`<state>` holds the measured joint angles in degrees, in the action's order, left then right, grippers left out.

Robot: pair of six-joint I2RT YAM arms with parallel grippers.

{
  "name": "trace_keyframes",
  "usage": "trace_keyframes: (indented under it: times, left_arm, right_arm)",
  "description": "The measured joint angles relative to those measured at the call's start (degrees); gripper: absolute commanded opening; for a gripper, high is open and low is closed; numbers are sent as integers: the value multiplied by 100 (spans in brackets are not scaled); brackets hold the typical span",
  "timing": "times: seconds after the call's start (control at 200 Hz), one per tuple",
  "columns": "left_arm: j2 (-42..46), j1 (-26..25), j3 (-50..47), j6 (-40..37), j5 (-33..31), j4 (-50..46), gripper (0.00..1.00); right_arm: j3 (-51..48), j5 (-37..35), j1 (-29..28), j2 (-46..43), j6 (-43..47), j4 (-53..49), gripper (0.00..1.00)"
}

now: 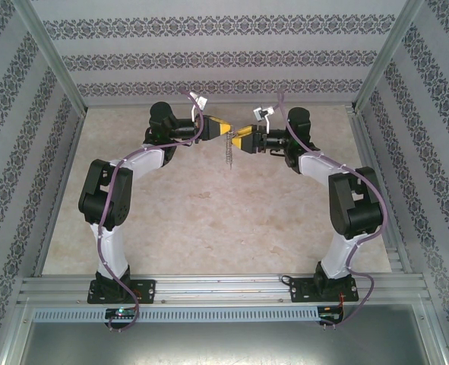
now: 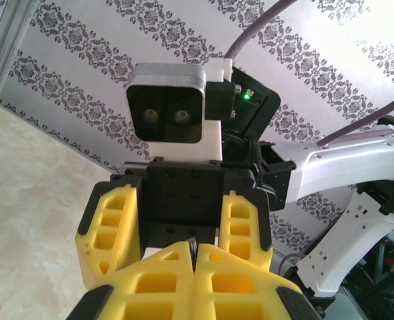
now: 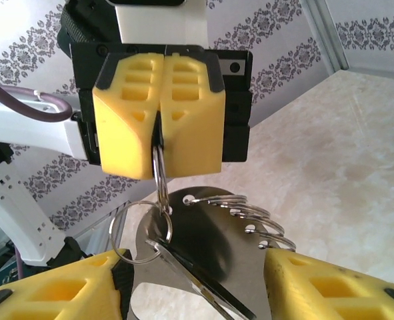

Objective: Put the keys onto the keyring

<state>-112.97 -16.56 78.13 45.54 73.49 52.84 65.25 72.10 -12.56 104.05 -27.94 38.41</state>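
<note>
The left claw [image 3: 158, 150] is pressed together, pinching a thin wire ring [image 3: 160, 177] at the top of the keyring [image 3: 207, 230], which hangs from it. The right claw [image 2: 178, 230] faces it tip to tip and is spread. Its yellow fingers [image 3: 57, 290] stand on either side of the keyring's flat grey plate, and no contact with the plate can be made out.

A larger wire ring [image 3: 111, 233] hangs at the plate's left side. A row [image 3: 247, 217] of separate small rings along the plate's edge curves off toward the right finger. A dark strip crosses the lower part of the plate; I cannot tell whether it is the key.

From above, the keyring dangles straight down beneath the meeting claws, over the far middle of the worktop [image 1: 209, 228]. Both claws are held up off this pale marbled surface. Patterned walls [image 1: 209, 61] close the back and sides, well apart from the arms. A metal rail [image 1: 224, 287] runs along the near edge by the arm bases.
</note>
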Motion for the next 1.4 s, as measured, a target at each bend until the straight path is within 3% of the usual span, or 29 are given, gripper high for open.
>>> trace_keyframes:
  times: [0.185, 0.49, 1.404]
  left_arm:
    - [0, 0, 2, 0, -2, 17, 0]
    - [0, 0, 4, -39, -68, 28, 0]
    - [22, -37, -389, -63, -511, 614, 0]
  right_arm:
    - [0, 46, -7, 4, 7, 52, 38]
    - [-114, 72, 2, 4, -26, 140, 0]
    - [-136, -63, -151, 70, -389, 105, 0]
